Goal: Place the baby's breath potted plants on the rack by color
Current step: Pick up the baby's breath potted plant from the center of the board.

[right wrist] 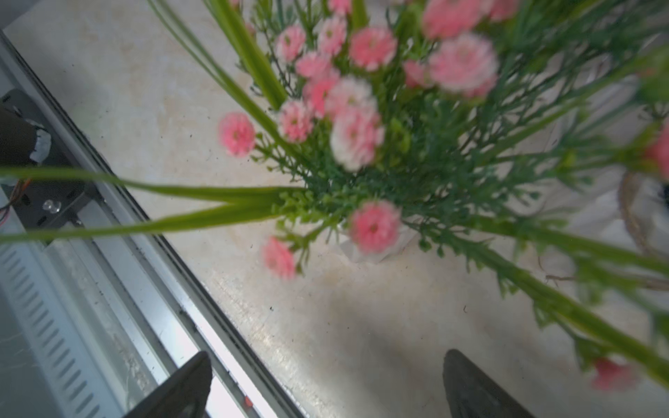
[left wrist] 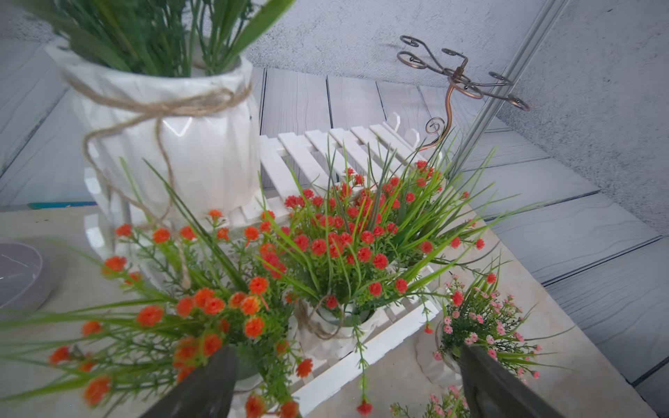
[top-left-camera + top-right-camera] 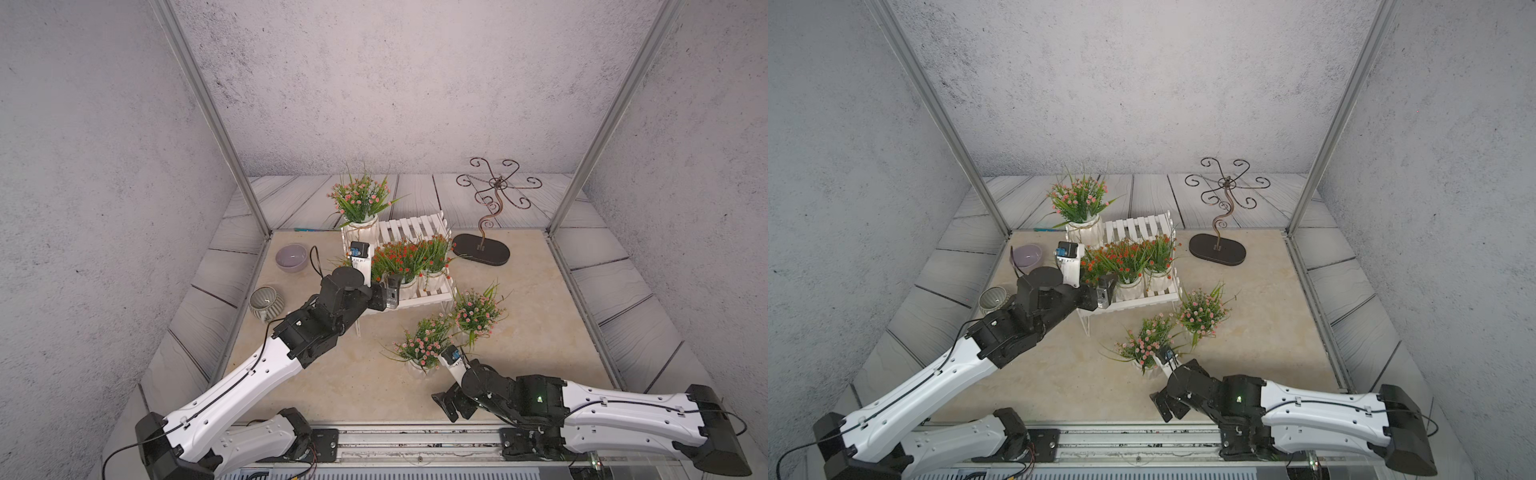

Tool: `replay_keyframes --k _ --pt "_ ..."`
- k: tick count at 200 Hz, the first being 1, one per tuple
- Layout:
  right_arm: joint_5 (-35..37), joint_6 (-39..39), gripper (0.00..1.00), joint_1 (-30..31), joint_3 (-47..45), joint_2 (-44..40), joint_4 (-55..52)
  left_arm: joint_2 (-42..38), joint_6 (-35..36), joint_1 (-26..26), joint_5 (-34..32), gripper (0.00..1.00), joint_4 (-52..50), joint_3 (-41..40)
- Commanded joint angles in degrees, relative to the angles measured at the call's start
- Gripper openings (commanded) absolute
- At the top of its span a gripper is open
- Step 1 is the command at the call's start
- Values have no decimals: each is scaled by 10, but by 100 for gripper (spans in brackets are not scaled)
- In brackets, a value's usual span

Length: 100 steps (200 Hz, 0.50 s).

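Here, the white rack point(image 3: 411, 226) stands toward the far middle of the tabletop point(image 3: 332, 374). Its long axis runs left to right, the right end angled slightly farther away, and its steps face near. The shelf pink plant point(image 3: 360, 199) stands upright at the left end of the upper tier, leaves fanning upward, with white slats showing to its right.

Three red-flowered plants line the lower tier side by side, stems pointing up: the left red plant point(image 2: 202, 315), the middle red plant point(image 3: 397, 259) and the right red plant point(image 3: 435, 249).

The left gripper point(image 2: 344, 358) sits at the left end of that tier with its jaws spread wide and nothing clamped. One finger is just beside the left red plant's pot; whether it touches cannot be told.

Two more pink plants stand upright on the tabletop, near and right of the rack: the far pink plant point(image 3: 478, 311) just off the rack's right end, and the near pink plant point(image 3: 424, 345) beside it.

The right gripper point(image 1: 327, 358) hangs low by the tabletop's near edge, jaws apart and empty, just on the near side of the near pink plant.

A lilac bowl point(image 3: 291, 257) and a grey pot point(image 3: 266, 303) sit at the left, and a scrolled metal stand point(image 3: 482, 249) at the far right.
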Motion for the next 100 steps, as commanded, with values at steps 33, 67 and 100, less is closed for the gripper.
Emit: replay_keyframes --k 33,67,100 --pt "25 -2 99 -7 -22 50 172 -51 29 4 36 99 -30 26" --pt "42 7 99 -18 -16 109 223 -70 88 4 102 99 -51 37" --pt "63 64 99 -36 -25 145 253 -83 124 4 156 99 -74 45"
